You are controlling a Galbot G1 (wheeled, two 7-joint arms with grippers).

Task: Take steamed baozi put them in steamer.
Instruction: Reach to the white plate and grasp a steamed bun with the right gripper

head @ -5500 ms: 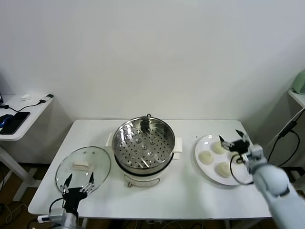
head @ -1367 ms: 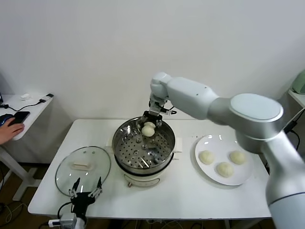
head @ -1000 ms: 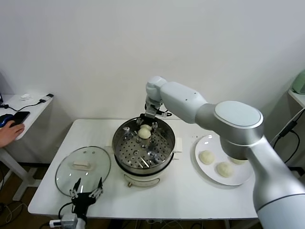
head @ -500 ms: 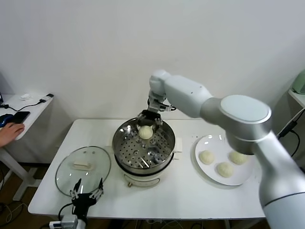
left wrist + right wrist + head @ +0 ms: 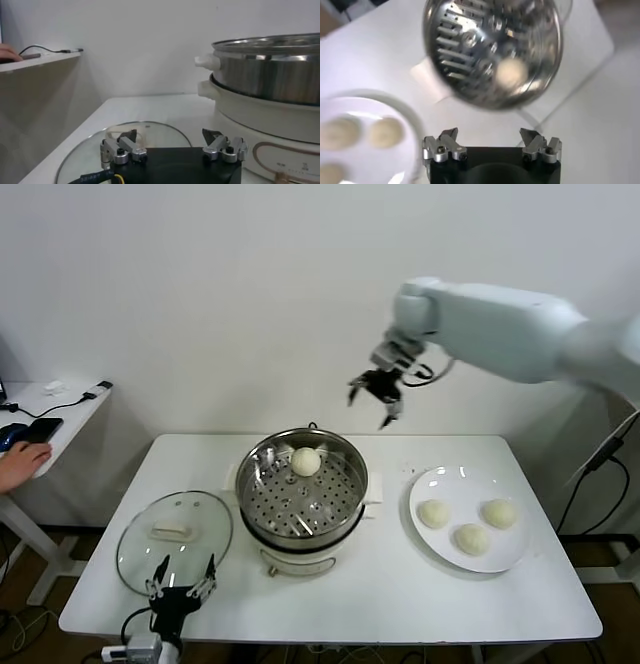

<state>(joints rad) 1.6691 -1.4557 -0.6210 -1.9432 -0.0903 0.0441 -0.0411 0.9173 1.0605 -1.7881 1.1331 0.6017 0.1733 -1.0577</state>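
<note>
Overhead, our right claw [image 5: 384,401] hangs spread wide and empty to the right of the steamer [image 5: 302,489], where one steamed baozi [image 5: 305,461] sits on the perforated tray near the far rim. Three more buns [image 5: 469,538] wait on the white plate [image 5: 446,559]. Our left claw [image 5: 181,580] rests open near the glass lid [image 5: 172,535] at the white surface's [image 5: 380,604] front edge.

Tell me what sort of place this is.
Probably a lab test bench staged as a kitchen: a bare white table against a plain wall, holding a round steel steamer, with a cabled side desk.
</note>
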